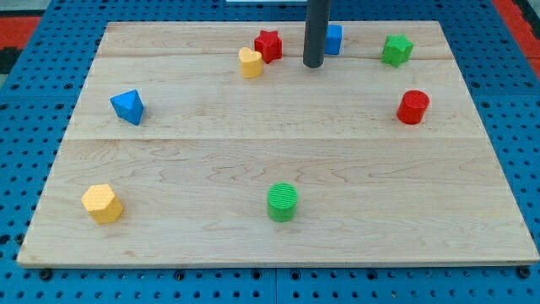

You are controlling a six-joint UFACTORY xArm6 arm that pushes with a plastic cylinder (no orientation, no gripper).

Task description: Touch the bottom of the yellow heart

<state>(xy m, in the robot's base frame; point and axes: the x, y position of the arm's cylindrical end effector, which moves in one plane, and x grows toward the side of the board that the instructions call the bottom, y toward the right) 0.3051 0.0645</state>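
My tip [313,64] rests on the wooden tabletop [278,143] near its 12 o'clock edge; there is no pincer. The yellow heart [250,62] lies at its 9 o'clock, touching the red star [268,45]. Bare wood spreads at the heart's 6 o'clock.

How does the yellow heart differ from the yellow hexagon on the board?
The yellow heart is heart-shaped; the yellow hexagon has six sides. The heart lies near the view's top, the hexagon at the bottom left corner. The heart sits right beside the red star, seemingly touching it; the hexagon stands alone. My tip is close to the heart, to its right, and far from the hexagon. Both are yellow and rest flat on the board.
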